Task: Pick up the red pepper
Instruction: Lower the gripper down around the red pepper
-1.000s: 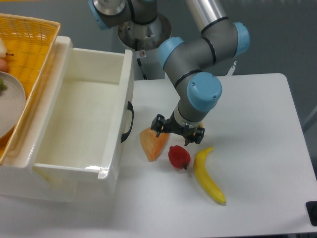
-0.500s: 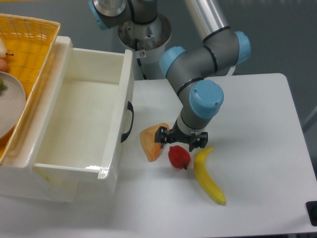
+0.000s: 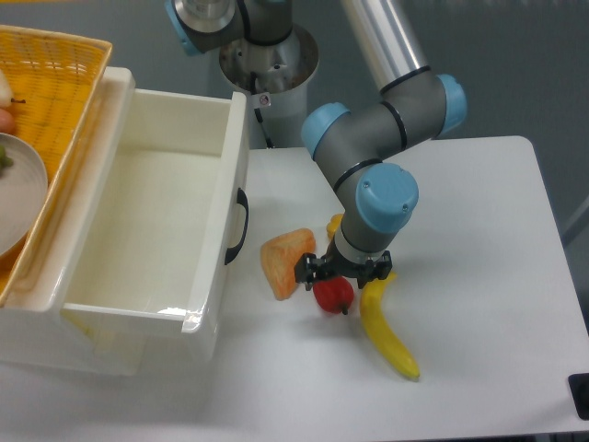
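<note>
Here we go big to small: white table (image 3: 479, 230), then the open white drawer box (image 3: 147, 230) at its left edge with a yellow basket (image 3: 55, 83) behind it at the far-left corner, holding a plate (image 3: 18, 198). The arm (image 3: 386, 138) reaches from the far edge down toward the middle-front of the table, wrist pointing straight down, which we read as a top-down approach to a grasp. The gripper (image 3: 342, 276) sits right over the red pepper (image 3: 333, 295), jaws spread to either side of its top; we can't tell if the pads touch it, and we judge it not yet clamped. The banana (image 3: 386, 327) lies just right of the pepper, nearly touching, slanting toward the front edge; the pale orange wedge (image 3: 283, 262) is just left, so the fingers have little room on either side. A small yellow-orange fruit (image 3: 335, 224) peeks out behind the wrist. The pepper itself: small, glossy bright red, rounded, top half hidden by the gripper, small dark stem visible at its lower front.
</note>
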`<state>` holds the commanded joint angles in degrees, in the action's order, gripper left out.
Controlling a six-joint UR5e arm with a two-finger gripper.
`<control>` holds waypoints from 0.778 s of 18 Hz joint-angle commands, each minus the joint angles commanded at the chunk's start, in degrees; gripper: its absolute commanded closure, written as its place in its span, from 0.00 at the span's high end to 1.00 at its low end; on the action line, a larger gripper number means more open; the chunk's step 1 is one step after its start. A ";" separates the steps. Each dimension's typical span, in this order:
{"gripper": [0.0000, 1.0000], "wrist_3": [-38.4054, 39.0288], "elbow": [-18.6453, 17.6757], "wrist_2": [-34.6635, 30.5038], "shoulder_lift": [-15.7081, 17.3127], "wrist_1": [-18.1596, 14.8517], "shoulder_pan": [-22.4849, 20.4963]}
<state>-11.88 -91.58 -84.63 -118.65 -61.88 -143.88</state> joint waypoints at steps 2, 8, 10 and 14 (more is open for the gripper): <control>1.00 0.19 -0.79 -0.53 0.17 0.18 0.00; 1.00 1.50 -0.88 -0.18 0.96 0.27 -0.26; 1.00 2.12 -0.88 -0.09 0.87 0.36 -0.17; 1.00 2.82 -0.97 0.96 0.87 0.36 0.18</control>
<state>-9.05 -92.55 -83.67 -117.77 -61.52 -143.70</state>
